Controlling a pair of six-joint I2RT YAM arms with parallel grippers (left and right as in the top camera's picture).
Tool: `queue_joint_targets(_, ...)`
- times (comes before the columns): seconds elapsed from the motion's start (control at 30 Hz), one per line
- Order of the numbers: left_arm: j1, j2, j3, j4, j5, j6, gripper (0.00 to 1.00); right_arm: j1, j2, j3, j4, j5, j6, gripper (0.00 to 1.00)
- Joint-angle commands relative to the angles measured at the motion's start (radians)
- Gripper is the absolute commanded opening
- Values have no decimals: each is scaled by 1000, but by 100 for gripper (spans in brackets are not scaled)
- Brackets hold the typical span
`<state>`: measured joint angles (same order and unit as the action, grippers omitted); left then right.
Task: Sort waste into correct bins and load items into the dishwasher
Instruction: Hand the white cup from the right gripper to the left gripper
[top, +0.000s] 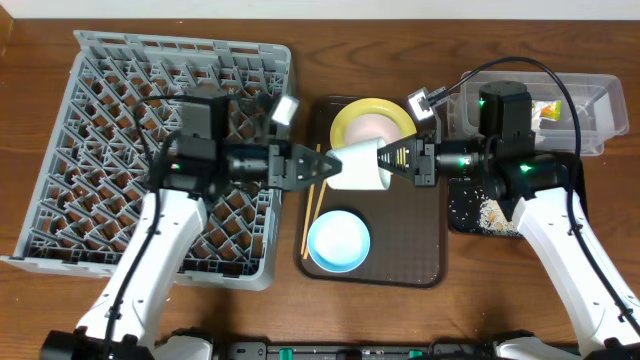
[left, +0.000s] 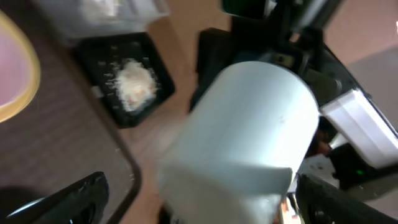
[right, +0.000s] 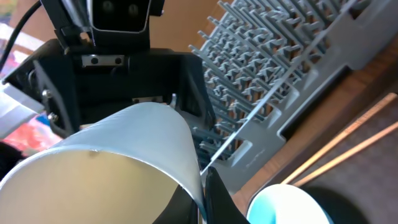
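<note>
The small white cup is held on its side in the air above the brown serving tray, between both grippers. My right gripper is shut on the cup's rim, one finger inside and one outside, as the right wrist view shows. My left gripper is open, with its fingers on either side of the cup's base. The yellow-green plate, the light blue bowl and the chopsticks lie on the tray. The grey dish rack is at the left.
The clear tub at the back right holds a printed wrapper. The black tray in front of it holds rice crumbs. The right arm reaches over both bins.
</note>
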<state>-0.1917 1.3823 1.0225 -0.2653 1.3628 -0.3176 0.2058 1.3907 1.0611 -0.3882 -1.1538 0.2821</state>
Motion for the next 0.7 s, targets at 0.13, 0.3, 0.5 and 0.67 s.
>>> queue_joint_targets(0.13, -112, -2, 16, 138, 40, -169, 91, -6, 2, 6, 15, -63, 14, 1)
queue_joint_targets(0.3, -147, -2, 16, 208, 40, -226, 80, -6, 2, 6, 20, -63, 14, 1)
queue_joint_targets(0.5, -146, -2, 16, 208, 40, -235, 76, -6, 2, 6, 37, -63, 18, 1)
queue_joint_targets(0.67, -146, -2, 16, 208, 40, -234, 73, -6, 2, 6, 37, -63, 18, 1)
